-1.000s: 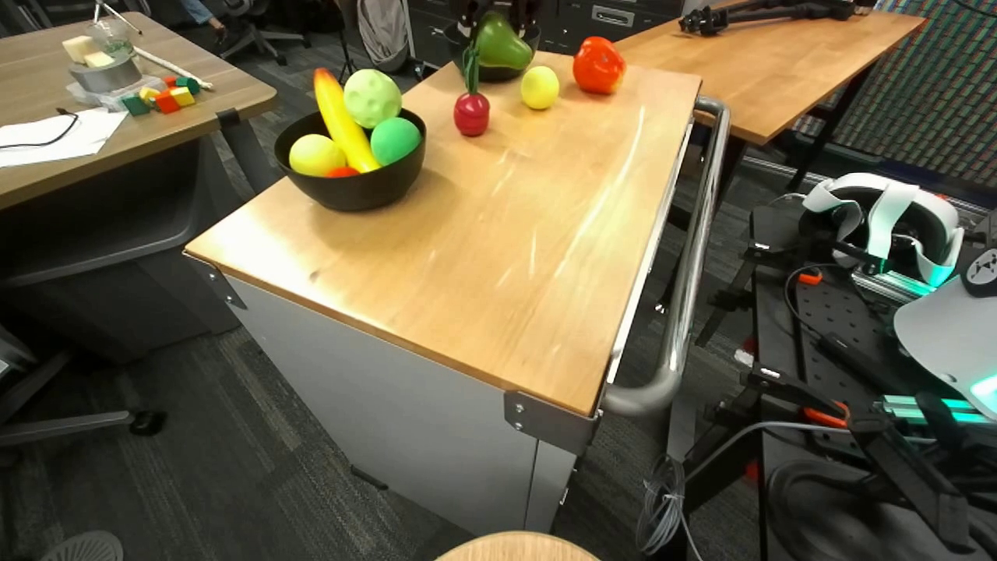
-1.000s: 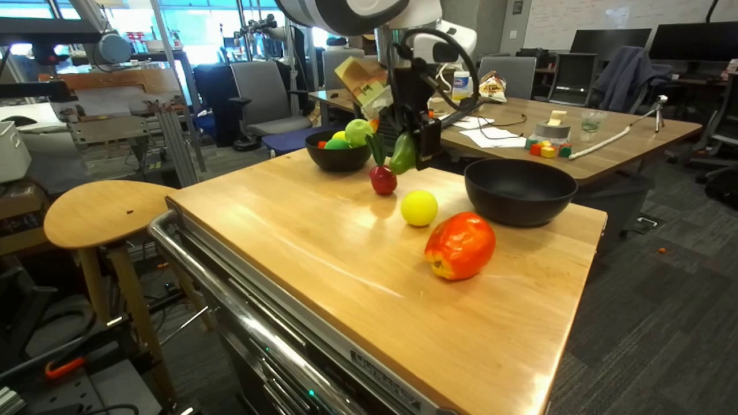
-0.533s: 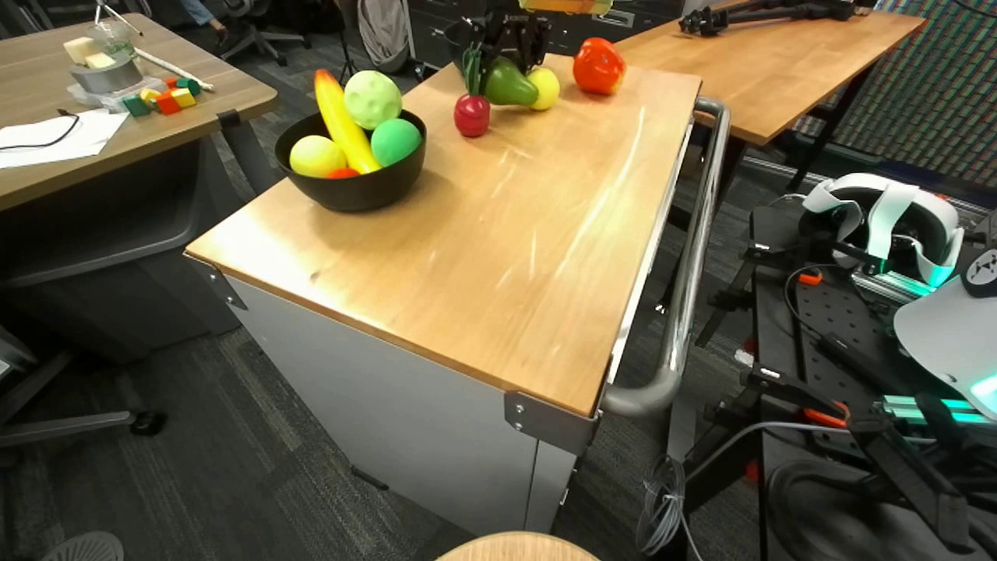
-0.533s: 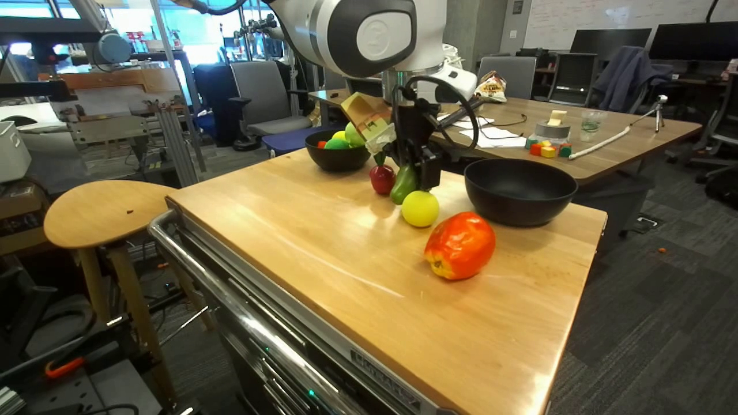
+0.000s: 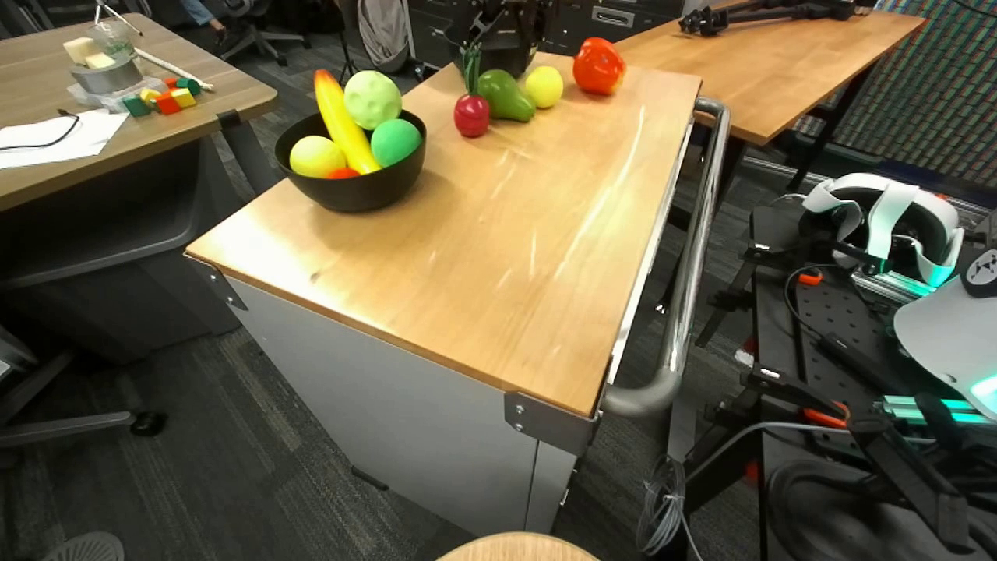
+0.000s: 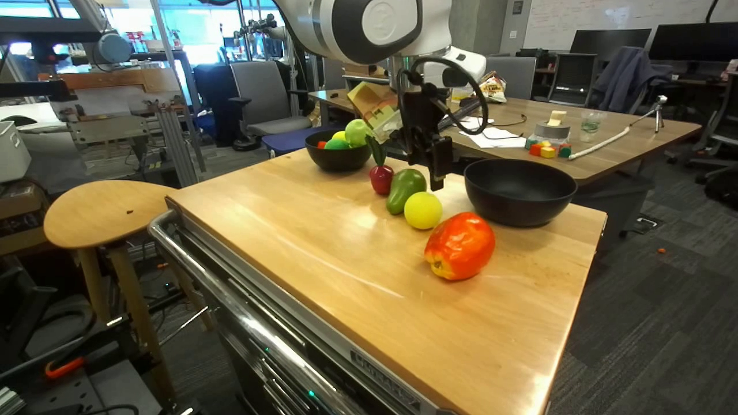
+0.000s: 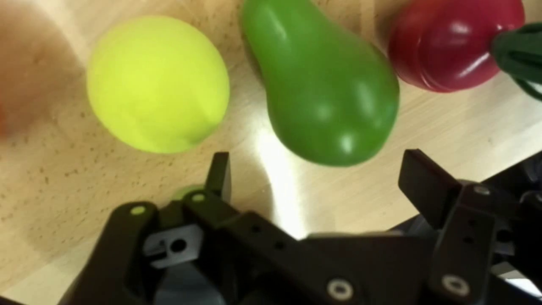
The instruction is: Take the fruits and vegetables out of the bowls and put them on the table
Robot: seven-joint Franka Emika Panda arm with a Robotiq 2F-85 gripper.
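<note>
The gripper (image 7: 315, 176) hangs above the table (image 5: 483, 257), its fingers (image 7: 427, 186) spread wide, bare wood showing between them. The pear (image 7: 326, 93) lies on the table just ahead of that gap, thick end toward the gripper. Ahead of one finger, just beside the pear, sits the yellow ball (image 7: 156, 84). Ahead of the other, on the pear's opposite side, is the radish (image 6: 381, 179); from where I stand, contact between pear and radish cannot be confirmed. The red fruit (image 6: 460, 246) rests past the yellow ball, farther from the gripper. The near bowl (image 6: 519, 208) stands upright near the gripper, on the side away from the radish. The far bowl (image 5: 354, 195), also upright, is well apart from the gripper, beyond the radish; contents: banana (image 5: 343, 121), pale green fruit (image 5: 372, 99), green fruit (image 5: 396, 142), yellow fruit (image 5: 315, 156), and a red piece (image 5: 343, 172), partly hidden.
</note>
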